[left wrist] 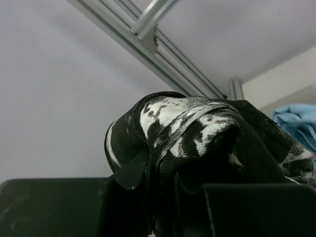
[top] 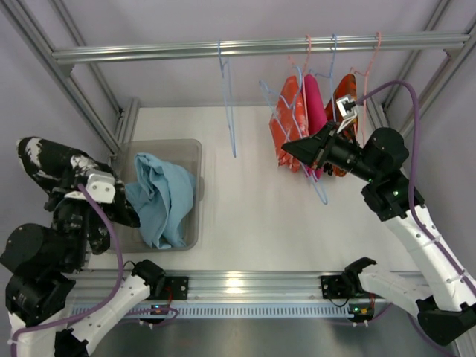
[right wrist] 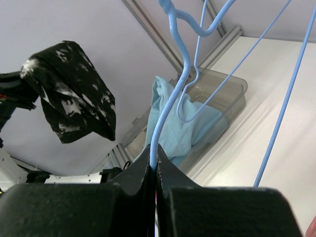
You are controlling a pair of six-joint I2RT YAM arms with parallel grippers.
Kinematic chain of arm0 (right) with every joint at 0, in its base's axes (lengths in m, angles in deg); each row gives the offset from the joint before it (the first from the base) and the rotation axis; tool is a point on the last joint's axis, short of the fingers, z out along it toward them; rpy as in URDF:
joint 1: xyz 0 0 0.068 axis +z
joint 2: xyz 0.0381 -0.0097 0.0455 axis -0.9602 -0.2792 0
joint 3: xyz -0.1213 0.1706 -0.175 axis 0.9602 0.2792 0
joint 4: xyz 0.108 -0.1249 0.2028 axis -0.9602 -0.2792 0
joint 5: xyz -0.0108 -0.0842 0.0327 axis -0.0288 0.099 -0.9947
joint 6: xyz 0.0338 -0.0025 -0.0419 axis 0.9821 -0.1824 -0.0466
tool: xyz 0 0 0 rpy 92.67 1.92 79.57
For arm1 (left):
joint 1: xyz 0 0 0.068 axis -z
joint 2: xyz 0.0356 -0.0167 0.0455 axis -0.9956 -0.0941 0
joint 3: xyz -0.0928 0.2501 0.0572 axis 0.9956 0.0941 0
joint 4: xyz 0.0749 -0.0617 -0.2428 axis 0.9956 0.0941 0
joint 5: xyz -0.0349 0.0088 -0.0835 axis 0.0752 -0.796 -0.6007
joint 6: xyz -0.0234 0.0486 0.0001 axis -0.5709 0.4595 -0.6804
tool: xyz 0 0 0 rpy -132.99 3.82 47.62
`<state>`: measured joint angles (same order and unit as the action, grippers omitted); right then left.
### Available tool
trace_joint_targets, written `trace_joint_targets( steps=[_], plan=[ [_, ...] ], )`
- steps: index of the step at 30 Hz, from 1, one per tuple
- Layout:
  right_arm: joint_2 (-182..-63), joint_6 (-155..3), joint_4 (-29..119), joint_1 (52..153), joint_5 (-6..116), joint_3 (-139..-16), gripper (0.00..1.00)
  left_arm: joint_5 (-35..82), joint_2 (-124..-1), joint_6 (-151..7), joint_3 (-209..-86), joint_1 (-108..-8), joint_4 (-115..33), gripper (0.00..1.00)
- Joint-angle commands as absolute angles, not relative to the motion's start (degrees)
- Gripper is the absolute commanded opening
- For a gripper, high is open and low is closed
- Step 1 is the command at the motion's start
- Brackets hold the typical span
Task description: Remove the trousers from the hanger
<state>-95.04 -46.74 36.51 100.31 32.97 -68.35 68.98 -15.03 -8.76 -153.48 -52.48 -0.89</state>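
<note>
The trousers [top: 56, 167] are a black fabric with irregular white blotches, bunched into a crumpled bundle with deep folds rather than hanging flat. In the left wrist view the bundle fills the space directly ahead of my left pincer [left wrist: 175, 207]. The cloth runs down between both fingers, so this pincer is clenched on the trousers. The garment is held in the air at the left edge of the work area, just beside the clear bin [top: 190, 149], which contains a light blue cloth [top: 160, 197]. My right pincer [right wrist: 154, 170] is clamped tight on the wire of a blue hanger [right wrist: 170, 94]. The fingers meet around that wire with no gap visible. The right wrist view shows the trousers [right wrist: 74, 94] far off to the left, well apart from this hanger and not touching it. The right pincer sits near the orange and pink garments [top: 290, 119] that hang under the rail [top: 223, 50].
</note>
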Motion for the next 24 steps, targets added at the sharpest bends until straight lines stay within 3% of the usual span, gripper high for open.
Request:
trace_joint_targets(
  steps=[1, 4, 8, 12, 15, 20, 22, 23, 24],
  plan=[
    [-95.8, -46.8, 38.5, 101.3, 31.9, -71.5, 0.00, 65.5, -14.6, -11.6, -149.8, -52.7, 6.5, 0.00],
    [-96.8, -46.1, 39.5, 101.4, 31.9, -71.5, 0.00, 61.7, -15.0, -14.0, -138.4, -52.6, 8.7, 0.00],
    [-97.3, -45.4, 40.1, 101.3, 32.3, -71.5, 0.00, 59.8, -15.2, -17.3, -121.6, -52.6, -0.5, 0.00],
    [-97.9, -45.3, 40.6, 101.3, 32.1, -72.7, 0.00, 55.9, -19.3, -20.3, -109.7, -53.4, -20.4, 0.00],
    [-98.5, -45.4, 40.6, 101.4, 31.6, -73.6, 0.00, 48.6, -27.1, -26.6, -110.0, -57.2, -26.7, 0.00],
    [-98.6, -44.9, 41.3, 101.6, 31.4, -72.9, 0.00, 24.9, -40.1, -42.2, -120.6, -74.9, -22.3, 0.00],
    [-98.5, -44.9, 40.6, 101.9, 31.9, -73.2, 0.00, 18.2, -41.2, -44.5, -127.4, -79.7, -16.4, 0.09],
    [-98.4, -45.1, 40.2, 102.4, 32.3, -73.3, 0.00, 12.7, -40.7, -45.6, -129.3, -80.4, -14.6, 0.17],
    [-98.3, -45.0, 39.2, 102.8, 33.2, -73.4, 0.00, 10.9, -39.7, -46.4, -130.8, -80.6, -13.2, 0.32]
  ],
)
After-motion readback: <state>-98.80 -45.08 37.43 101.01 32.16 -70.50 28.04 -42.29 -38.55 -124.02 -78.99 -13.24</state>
